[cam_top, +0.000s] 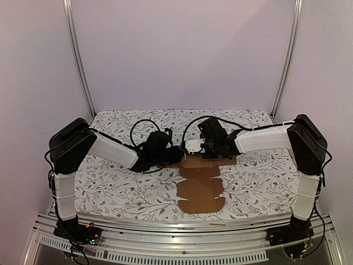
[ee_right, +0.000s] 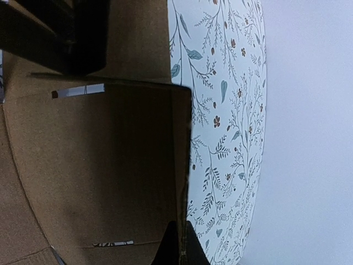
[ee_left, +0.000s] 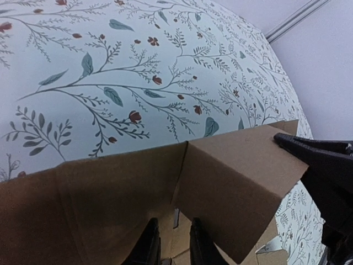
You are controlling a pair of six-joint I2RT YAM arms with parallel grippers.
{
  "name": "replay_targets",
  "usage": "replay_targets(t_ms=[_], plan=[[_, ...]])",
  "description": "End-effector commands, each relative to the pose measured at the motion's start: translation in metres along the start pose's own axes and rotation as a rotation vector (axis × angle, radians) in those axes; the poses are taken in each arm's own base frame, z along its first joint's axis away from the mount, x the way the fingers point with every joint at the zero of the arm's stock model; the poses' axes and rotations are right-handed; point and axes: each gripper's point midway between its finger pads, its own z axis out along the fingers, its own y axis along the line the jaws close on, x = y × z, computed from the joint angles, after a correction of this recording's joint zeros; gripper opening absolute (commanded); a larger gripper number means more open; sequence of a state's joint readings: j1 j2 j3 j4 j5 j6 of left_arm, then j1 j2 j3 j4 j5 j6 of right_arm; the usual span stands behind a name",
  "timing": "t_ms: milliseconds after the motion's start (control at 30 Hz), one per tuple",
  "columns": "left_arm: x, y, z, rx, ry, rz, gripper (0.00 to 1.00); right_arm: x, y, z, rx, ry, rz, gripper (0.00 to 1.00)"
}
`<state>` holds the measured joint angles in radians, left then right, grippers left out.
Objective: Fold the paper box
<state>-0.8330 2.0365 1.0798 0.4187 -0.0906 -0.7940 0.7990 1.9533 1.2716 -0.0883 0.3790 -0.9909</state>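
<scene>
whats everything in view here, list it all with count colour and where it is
paper box: one, brown cardboard, mid-table on the cloth, near part flat, far end raised between the grippers
tablecloth: one, white with a leafy floral print, over the table
walls: three, pale lilac, back and both sides
frame posts: two, silver, back corners
rail: one, silver, along the near edge
cables: several, black, looping by the wrists
left arm, right arm: two, white and black, reaching in from each side
left gripper: one, black, jaws slightly apart at the raised cardboard
right gripper: one, black, shut on a raised flap's edge
</scene>
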Motion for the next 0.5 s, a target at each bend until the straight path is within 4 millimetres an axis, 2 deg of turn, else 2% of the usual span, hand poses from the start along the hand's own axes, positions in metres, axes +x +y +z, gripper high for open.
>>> replay_targets(t_ms=[0, 100, 200, 367, 467], plan=[[0.012, -0.008, -0.001, 0.009, 0.042, 0.022, 0.19, -0.018, -0.022, -0.011, 0.051, -0.054, 0.044, 0.0], [0.008, -0.026, 0.002, 0.108, 0.013, 0.011, 0.2, -0.017, -0.022, -0.011, 0.051, -0.051, 0.048, 0.0], [0.004, -0.034, 0.004, 0.166, -0.024, -0.013, 0.21, -0.017, -0.02, -0.013, 0.044, -0.055, 0.054, 0.0], [-0.001, -0.027, 0.001, 0.16, -0.037, -0.026, 0.23, -0.01, -0.016, -0.011, 0.075, -0.034, 0.003, 0.0], [-0.001, -0.017, -0.01, 0.13, -0.024, -0.003, 0.24, -0.01, -0.025, -0.012, 0.148, -0.039, -0.018, 0.0]])
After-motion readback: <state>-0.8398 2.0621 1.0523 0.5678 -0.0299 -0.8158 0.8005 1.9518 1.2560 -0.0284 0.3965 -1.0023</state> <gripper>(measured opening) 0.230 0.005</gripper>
